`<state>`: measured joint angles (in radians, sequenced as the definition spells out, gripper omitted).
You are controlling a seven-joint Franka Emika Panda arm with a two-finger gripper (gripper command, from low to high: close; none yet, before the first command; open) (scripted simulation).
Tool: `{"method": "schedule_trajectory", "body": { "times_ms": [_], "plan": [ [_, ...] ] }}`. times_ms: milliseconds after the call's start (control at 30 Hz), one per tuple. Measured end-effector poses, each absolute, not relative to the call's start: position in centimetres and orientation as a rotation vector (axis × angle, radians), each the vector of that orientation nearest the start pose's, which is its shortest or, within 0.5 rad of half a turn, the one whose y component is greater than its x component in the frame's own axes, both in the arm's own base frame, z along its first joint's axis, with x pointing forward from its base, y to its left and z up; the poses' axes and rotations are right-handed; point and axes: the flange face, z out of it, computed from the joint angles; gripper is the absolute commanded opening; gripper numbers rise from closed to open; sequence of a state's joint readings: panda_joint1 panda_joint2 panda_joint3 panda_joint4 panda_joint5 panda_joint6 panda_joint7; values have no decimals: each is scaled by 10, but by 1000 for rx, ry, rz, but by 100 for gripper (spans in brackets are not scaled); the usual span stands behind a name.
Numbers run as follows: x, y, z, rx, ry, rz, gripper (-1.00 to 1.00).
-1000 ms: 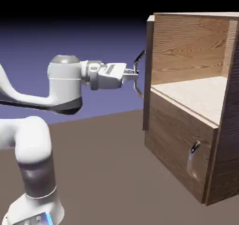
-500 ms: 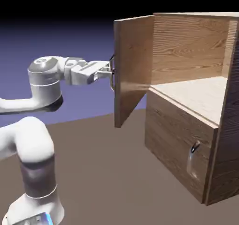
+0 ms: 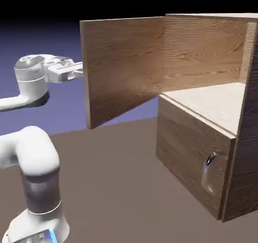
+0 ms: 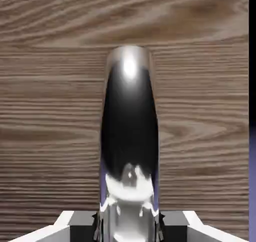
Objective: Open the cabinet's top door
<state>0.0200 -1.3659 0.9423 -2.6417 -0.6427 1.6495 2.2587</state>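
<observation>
We have the top door swung wide, the cabinet interior exposed; our hand is clamped on its handle straight ahead. Little remains.

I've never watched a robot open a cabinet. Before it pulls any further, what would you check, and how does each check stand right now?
1. Claw shut on the handle: ok, the hand view shows the metal bar clamped between the fingertips.
2. Top door swung open: ok, it stands well out from the cabinet, showing the pale shelf inside.
3. Handle visible from outside: not ok, the door hides it in the exterior view.
4. Lower panel shut: ok, it sits flush with its small handle untouched.
5. Room for the door to swing further: cannot tell, the hinge limit is not visible.
</observation>
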Motion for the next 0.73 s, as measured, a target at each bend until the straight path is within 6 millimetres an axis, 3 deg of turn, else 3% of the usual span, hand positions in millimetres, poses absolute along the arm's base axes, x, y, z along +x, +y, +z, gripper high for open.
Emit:
{"method": "schedule_trajectory", "body": {
  "times_ms": [333, 733],
  "plan": [
    [139, 321, 540, -1275, 2166, -2432, -100],
    [155, 418, 541, -1094, 2430, -2491, -100]
  ]
}}
